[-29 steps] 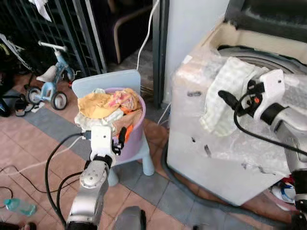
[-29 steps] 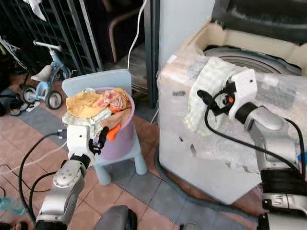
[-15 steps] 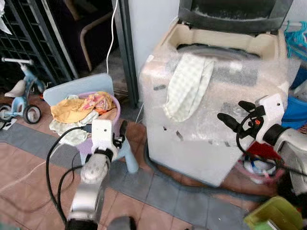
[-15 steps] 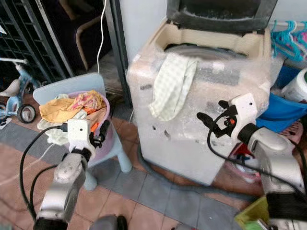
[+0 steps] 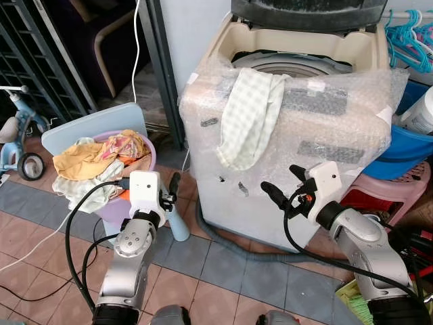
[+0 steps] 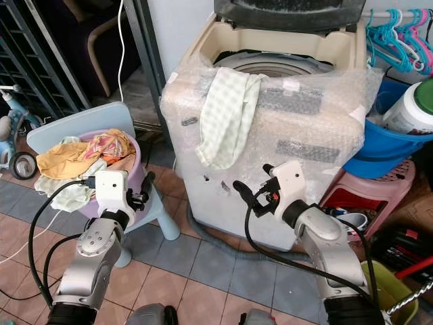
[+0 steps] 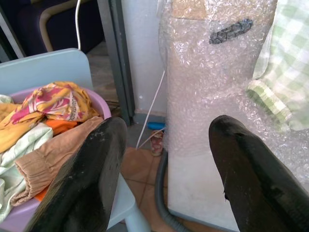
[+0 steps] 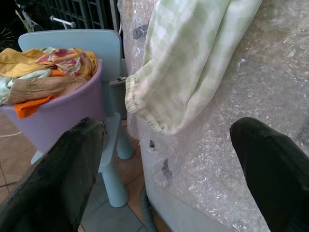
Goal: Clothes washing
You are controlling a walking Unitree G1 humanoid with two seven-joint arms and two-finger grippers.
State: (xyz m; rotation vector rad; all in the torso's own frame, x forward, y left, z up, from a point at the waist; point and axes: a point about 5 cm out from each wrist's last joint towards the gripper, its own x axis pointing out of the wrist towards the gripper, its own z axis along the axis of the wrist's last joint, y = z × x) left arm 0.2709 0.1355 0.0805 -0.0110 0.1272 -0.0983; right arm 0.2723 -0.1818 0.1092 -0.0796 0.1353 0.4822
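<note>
Left arm [image 5: 128,257] was raised forward from the lower left, wrist up; left gripper [image 5: 169,193] had its jaws spread apart, nothing between them. Right arm [image 5: 365,247] was bent at the elbow, reaching inward; right gripper [image 5: 284,184] had its jaws wide apart and empty.

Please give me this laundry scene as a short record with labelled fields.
washing machine: top-loading, lid open, body wrapped in bubble wrap
checked cloth: draped over the machine's front rim, hanging down outside
laundry basket: purple, heaped with clothes, standing on the blue chair
left gripper: open, holding nothing, beside the basket
right gripper: open, holding nothing, before the machine's front, below the cloth
</note>
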